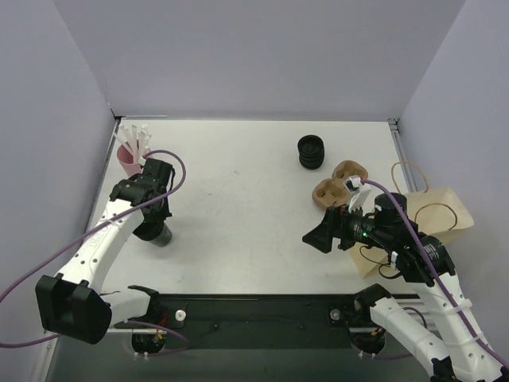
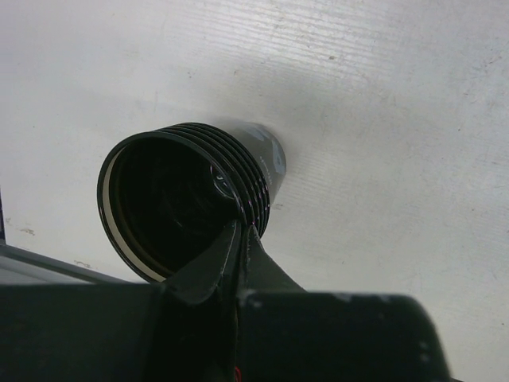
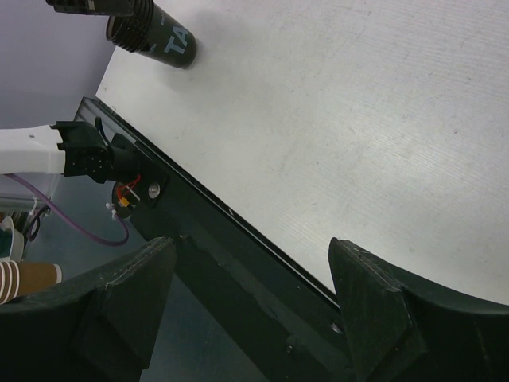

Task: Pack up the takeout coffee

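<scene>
Left hand (image 1: pixel 156 224) is on a stack of takeout coffee (image 1: pixel 162 236) cups at the near-left of the desk (image 1: pixel 238 199). On the wrist camera its two fingers (image 2: pixel 208 269) are pressed close together, pinching the rim of the stack of nested cups at its top end. The stack's narrow base points down at the desk, and I can't say for sure whether it touches. Over on the right, the right hand (image 1: pixel 318 237) hangs above the desk near the front edge, fingers (image 3: pixel 119 306) spread wide with nothing between them. Just behind it sits a brown two-hole cup carrier (image 1: pixel 338 185), with the brown paper bag (image 1: pixel 441 211) lying at the far right, well apart from the cups. A stack of black ribbed rings (image 1: pixel 312 152) sits further back, and a pink cup of white sticks (image 1: pixel 129 157) stands at back left.
</scene>
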Robot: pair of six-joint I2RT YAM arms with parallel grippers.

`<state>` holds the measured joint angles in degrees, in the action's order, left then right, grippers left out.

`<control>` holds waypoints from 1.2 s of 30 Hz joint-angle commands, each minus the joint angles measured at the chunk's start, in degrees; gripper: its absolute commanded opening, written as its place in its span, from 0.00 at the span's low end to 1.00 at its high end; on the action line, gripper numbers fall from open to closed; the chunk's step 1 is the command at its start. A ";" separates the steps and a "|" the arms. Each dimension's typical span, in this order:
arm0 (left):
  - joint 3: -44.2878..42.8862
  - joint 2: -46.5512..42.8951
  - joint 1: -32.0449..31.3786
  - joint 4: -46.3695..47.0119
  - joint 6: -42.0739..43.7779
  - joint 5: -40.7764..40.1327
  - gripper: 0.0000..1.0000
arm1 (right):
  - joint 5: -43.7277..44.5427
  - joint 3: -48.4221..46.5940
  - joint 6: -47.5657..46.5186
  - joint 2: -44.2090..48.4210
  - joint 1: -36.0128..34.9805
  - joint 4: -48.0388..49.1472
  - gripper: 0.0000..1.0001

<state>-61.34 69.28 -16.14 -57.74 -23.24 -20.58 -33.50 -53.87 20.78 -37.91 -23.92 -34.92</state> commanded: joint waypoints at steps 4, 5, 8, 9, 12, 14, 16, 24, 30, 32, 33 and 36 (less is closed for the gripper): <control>-6.68 -0.02 0.23 -3.35 2.06 -2.98 0.00 | -0.61 -1.50 0.14 0.82 0.37 1.08 0.80; -7.82 0.07 0.23 -4.13 2.15 -2.98 0.00 | -0.52 -1.59 0.23 0.65 0.45 1.17 0.80; -9.23 -0.02 0.15 -5.02 2.41 -2.63 0.00 | -0.52 -1.94 0.32 0.65 0.37 0.99 0.80; -10.10 -0.10 0.15 -5.19 2.59 -2.45 0.00 | -0.52 -1.94 0.41 0.65 0.37 1.08 0.80; -11.95 0.33 -0.20 -6.42 3.03 -2.45 0.00 | -0.52 -2.21 0.58 0.56 0.37 1.08 0.80; -13.36 0.68 -0.56 -7.73 3.64 -2.97 0.00 | -0.26 -2.29 0.76 0.56 0.45 1.08 0.80; -16.95 1.38 -0.91 -8.88 4.17 -4.02 0.00 | -0.17 -2.65 1.20 0.30 0.37 0.99 0.80; -32.51 4.46 -1.87 -15.30 4.96 -2.99 0.00 | 1.23 -5.46 1.99 -0.76 0.37 -1.38 0.80; -37.18 8.84 -13.20 -14.34 0.67 -2.89 0.00 | 3.52 -6.69 2.16 0.20 0.45 -2.26 0.80; -36.57 10.52 -17.94 -12.85 -1.62 -3.15 0.00 | 4.31 -7.39 2.51 0.64 0.37 -2.26 0.80; -36.22 12.10 -19.44 -12.23 -2.41 -3.41 0.00 | 4.66 -7.65 2.60 0.99 0.37 -2.35 0.80; -33.15 15.43 -24.89 -8.54 -5.57 -4.03 0.00 | 5.72 -8.36 2.69 2.05 0.37 -2.61 0.80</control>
<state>-96.79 80.66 -35.86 -70.50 -23.83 -23.86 -29.76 -58.74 22.68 -38.98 -23.92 -37.45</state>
